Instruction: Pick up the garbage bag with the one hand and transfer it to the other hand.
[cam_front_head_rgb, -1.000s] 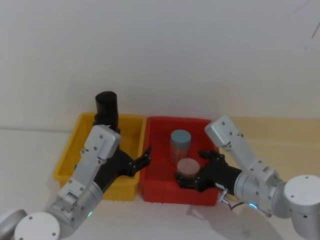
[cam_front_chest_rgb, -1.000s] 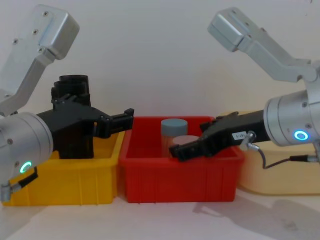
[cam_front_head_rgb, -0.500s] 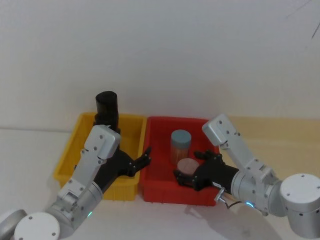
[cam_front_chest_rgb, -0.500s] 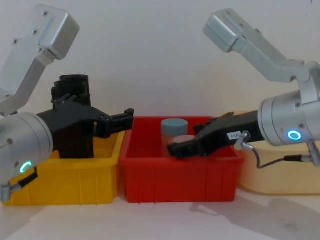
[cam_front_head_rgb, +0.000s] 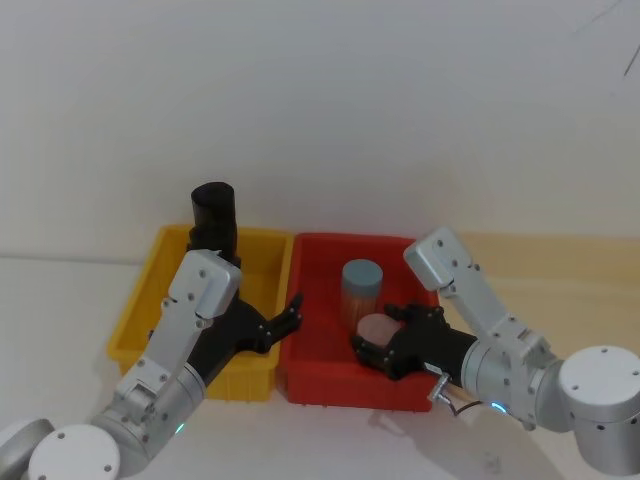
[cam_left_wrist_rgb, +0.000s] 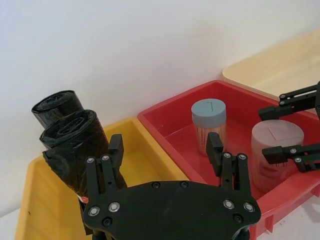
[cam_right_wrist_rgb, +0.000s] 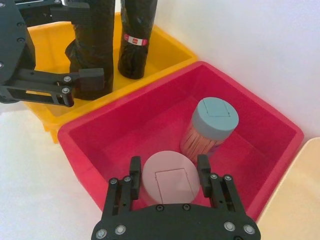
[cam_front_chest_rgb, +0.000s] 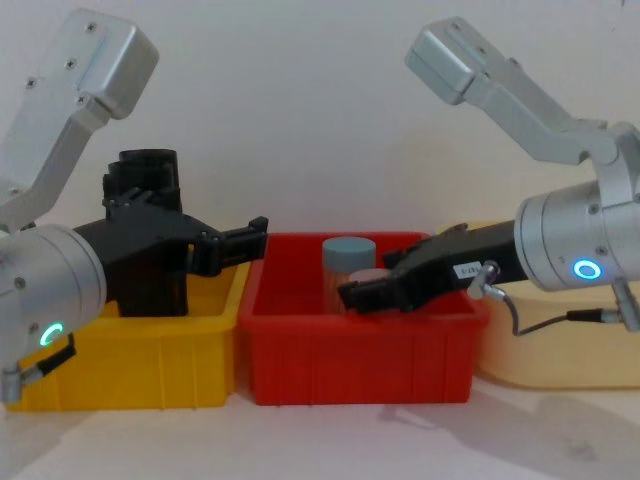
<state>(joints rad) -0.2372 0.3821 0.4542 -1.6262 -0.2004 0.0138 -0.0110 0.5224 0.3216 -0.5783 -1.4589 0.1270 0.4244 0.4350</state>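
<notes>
Two black rolls stand upright in the yellow bin (cam_front_head_rgb: 150, 290). The garbage bag (cam_left_wrist_rgb: 75, 137) is the nearer, thicker roll (cam_right_wrist_rgb: 95, 45), with a small red mark low on its side. The other roll (cam_right_wrist_rgb: 134, 45) wears a red-and-white sticker. My left gripper (cam_left_wrist_rgb: 165, 150), on the green-lit arm, hangs open over the bin's right rim (cam_front_head_rgb: 288, 312), beside the bag and not touching it. In the red bin (cam_right_wrist_rgb: 100, 125), my right gripper (cam_right_wrist_rgb: 168, 169), on the blue-lit arm, is closed on the pink-lidded jar (cam_right_wrist_rgb: 167, 182).
A grey-lidded jar (cam_right_wrist_rgb: 212, 122) stands behind the pink one in the red bin (cam_front_chest_rgb: 300, 350). A pale plastic tub stands to the right of the bins. A white wall rises close behind them.
My right gripper has slid leftward and settled around the pink-lidded jar. The left arm and both black rolls have stayed still.
</notes>
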